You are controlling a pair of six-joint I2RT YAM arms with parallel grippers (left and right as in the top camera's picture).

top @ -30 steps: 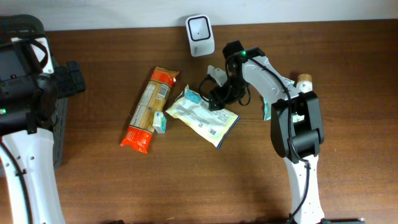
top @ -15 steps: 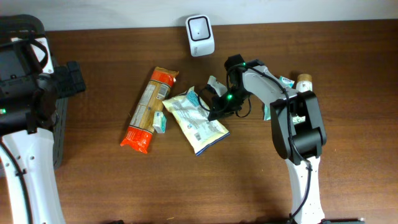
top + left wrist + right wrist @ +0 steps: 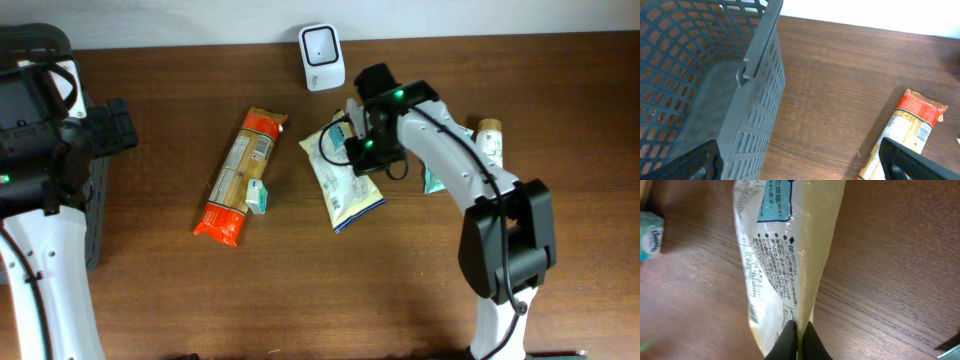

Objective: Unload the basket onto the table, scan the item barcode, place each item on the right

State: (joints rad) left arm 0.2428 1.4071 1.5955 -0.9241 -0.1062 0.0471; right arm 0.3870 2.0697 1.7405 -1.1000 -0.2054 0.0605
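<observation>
The item is a pale yellow and white pouch [image 3: 347,188] with blue print and fine black text. My right gripper [image 3: 366,148] is shut on its upper edge, just in front of the white scanner [image 3: 322,44] at the back of the table. In the right wrist view the two black fingertips [image 3: 790,339] pinch the pouch [image 3: 785,245], which hangs away from them over the wood. No barcode is clear in that view. At the far left my left gripper [image 3: 800,165] stands open over bare table beside the basket, holding nothing.
A long orange pasta packet [image 3: 240,175] lies left of the pouch with a small teal box [image 3: 257,197] beside it. A grey slotted basket [image 3: 700,75] stands at the left edge. Teal packets [image 3: 435,180] and a cork-topped bottle [image 3: 488,135] sit at the right.
My right gripper went from open to shut on the pouch's edge and moved back toward the scanner. The pouch swung round to point at the table's front. The left arm stayed still.
</observation>
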